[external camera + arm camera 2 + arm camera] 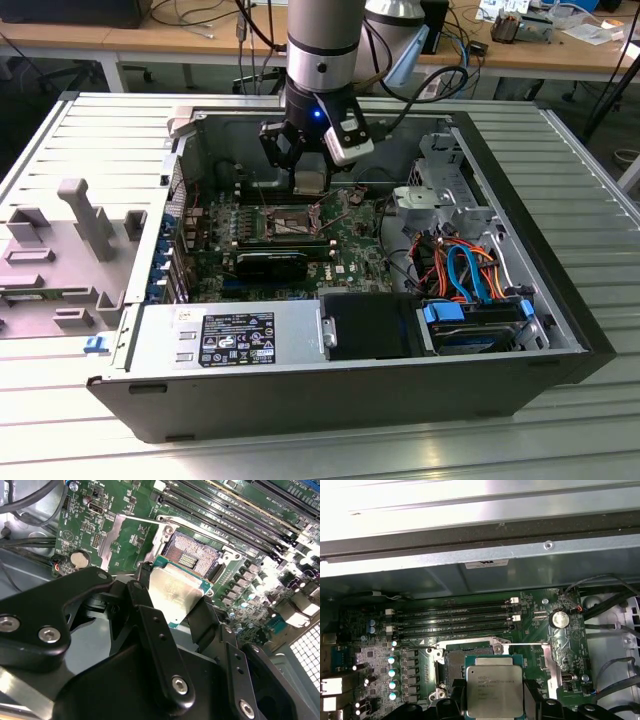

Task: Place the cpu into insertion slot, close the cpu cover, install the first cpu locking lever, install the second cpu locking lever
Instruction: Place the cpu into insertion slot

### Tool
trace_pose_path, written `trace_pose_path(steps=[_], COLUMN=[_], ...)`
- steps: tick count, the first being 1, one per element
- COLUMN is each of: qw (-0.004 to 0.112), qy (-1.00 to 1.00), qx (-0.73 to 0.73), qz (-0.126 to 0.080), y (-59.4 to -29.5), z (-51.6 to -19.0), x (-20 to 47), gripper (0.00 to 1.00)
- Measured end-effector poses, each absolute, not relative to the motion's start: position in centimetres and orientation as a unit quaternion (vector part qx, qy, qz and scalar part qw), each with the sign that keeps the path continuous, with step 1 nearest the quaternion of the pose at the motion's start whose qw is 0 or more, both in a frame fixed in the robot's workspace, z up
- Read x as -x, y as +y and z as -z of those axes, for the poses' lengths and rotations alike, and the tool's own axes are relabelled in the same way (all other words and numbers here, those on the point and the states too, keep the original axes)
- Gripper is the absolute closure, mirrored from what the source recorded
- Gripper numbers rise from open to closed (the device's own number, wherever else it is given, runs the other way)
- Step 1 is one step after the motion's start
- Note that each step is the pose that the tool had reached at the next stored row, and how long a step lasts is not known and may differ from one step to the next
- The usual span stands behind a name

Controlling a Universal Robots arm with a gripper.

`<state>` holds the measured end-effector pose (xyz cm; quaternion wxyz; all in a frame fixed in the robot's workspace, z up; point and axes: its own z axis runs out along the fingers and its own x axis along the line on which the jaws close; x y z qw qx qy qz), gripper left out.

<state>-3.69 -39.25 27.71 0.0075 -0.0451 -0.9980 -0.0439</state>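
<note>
Pincer was clamped on the cpu by two opposite edges, the chip hanging just above the open insertion slot, not seated yet. The cpu cover lay flipped open beside it on the motherboard. Looked like step one, the placing. I'd say seating it needs the chip square over the slot.

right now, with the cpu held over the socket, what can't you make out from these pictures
1. cpu underside: both wrist views, it faces away from the cameras.
2. One cpu edge: first wrist view, cut off by the picture's edge.
3. Near part of the socket: second wrist view, hidden behind the cpu and the hand.
</note>
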Motion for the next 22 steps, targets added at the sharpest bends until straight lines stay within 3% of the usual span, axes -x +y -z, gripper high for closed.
trace_pose_path(steps=[22], qw=[0.007], qy=[-0.997], qx=[0.056], qz=[0.044], y=[-39.25], z=[-27.71], x=[3.69], gripper=[0.46])
